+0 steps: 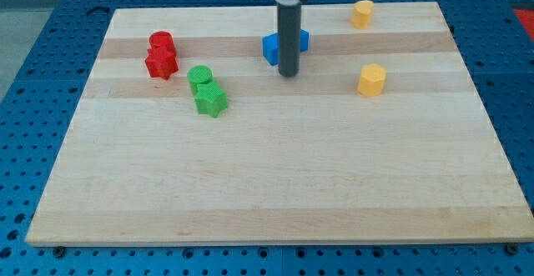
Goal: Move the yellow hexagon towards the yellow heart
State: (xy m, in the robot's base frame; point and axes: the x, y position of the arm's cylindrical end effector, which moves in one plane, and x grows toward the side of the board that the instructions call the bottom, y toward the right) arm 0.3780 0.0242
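Observation:
The yellow hexagon (372,80) lies on the wooden board (275,184) at the view's right. The yellow heart (362,13) lies near the board's top edge, above the hexagon and well apart from it. My tip (288,75) rests on the board left of the hexagon, about a hundred pixels away and touching neither yellow block. The rod stands in front of a blue block (272,48) and partly hides it.
Another blue piece (304,38) shows just right of the rod. Two red blocks (161,54) sit together at the upper left. A green cylinder (199,77) and a green star-like block (211,100) sit together left of the tip.

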